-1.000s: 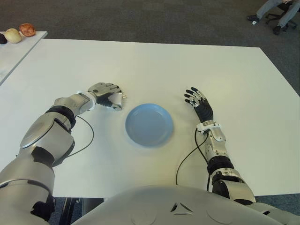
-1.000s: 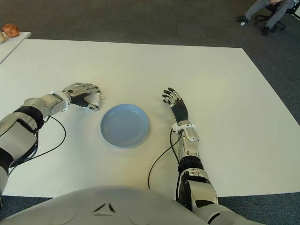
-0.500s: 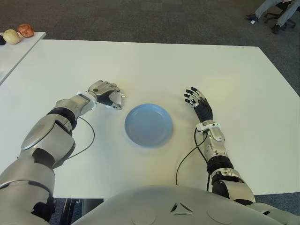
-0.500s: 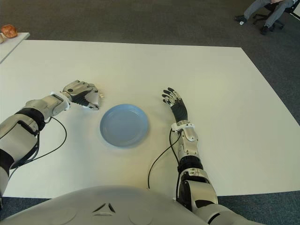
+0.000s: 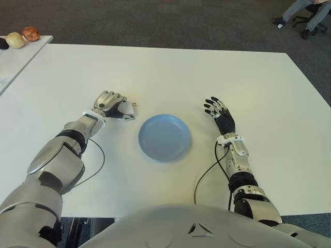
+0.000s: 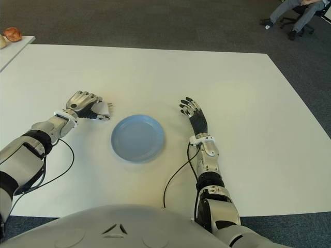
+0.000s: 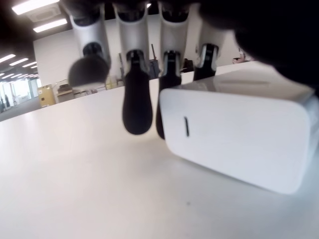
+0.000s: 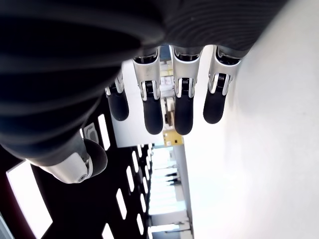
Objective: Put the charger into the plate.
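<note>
**Charger on the table, under the left hand, not in the plate**

Left eye view: white table (image 5: 165,72) with a blue plate (image 5: 164,137) near the middle. Left of the plate, left hand (image 5: 110,104) curled over a small white charger (image 5: 125,108), metal prongs poking out toward the plate. Charger just beside the plate but not touching it. Right of the plate, right hand (image 5: 219,114) with fingers spread apart, holding nothing. Small side table (image 5: 18,59) at far left with round fruit-like things (image 5: 22,36) on it. Shoes and a chair wheel (image 5: 302,18) at far top right on the dark floor.

Right eye view: same scene, left hand (image 6: 84,103) bent over the charger (image 6: 101,109), plate (image 6: 138,138) bare.

Left wrist view: white charger (image 7: 239,132) lying flat on the table, fingers (image 7: 136,94) hanging down close behind it, tips near the tabletop; hard to tell if really gripping it.

Right wrist view: fingers (image 8: 183,99) straight and apart, nothing between them
</note>
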Robot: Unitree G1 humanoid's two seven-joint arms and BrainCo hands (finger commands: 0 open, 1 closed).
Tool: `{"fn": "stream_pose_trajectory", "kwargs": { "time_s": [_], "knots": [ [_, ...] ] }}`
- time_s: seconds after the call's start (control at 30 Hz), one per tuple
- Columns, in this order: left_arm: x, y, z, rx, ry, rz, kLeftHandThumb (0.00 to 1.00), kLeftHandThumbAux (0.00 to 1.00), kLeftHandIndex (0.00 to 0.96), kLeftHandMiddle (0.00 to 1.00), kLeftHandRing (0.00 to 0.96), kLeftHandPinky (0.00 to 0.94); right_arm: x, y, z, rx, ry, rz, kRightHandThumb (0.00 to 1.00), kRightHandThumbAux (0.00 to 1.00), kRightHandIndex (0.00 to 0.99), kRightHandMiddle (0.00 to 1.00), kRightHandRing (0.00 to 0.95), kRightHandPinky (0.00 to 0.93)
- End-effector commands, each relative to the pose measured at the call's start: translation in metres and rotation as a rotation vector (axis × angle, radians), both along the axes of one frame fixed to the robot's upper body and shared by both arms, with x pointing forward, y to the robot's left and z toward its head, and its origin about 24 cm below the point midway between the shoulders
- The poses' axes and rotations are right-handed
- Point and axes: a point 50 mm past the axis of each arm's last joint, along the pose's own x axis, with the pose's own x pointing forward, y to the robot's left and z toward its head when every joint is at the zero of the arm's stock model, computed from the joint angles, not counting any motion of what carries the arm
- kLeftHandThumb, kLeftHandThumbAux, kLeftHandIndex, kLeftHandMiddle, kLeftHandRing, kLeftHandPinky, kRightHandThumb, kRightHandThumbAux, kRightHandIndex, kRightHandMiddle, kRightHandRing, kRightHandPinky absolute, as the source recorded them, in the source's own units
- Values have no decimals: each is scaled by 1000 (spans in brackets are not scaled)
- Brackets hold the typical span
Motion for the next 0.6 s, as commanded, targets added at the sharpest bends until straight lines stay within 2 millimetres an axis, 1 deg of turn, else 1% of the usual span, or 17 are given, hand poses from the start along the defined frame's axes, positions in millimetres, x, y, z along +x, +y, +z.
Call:
{"fn": "stream_pose_trajectory", "kwargs": {
  "time_s": [0.03, 0.27, 0.5, 0.6],
  "knots": [
    [-12, 1, -17, 4, 95, 37, 746, 697, 443, 830, 832, 821, -22, 3, -31, 25, 176, -15, 0, 563, 160, 237, 214, 222],
    [-11, 3, -15, -44, 91, 64, 747, 699, 442, 838, 839, 803, -21, 5, -32, 23, 180, -13, 0, 549, 163, 244, 223, 232],
    [-9, 2, -10, -59, 59, 51, 747, 699, 442, 842, 839, 796, -20, 7, -32, 34, 180, -10, 0, 543, 165, 249, 230, 237],
    [-5, 2, -3, -51, 8, 14, 747, 699, 442, 842, 839, 791, -20, 8, -32, 36, 178, -10, 0, 544, 166, 254, 235, 239]
  ]
}}
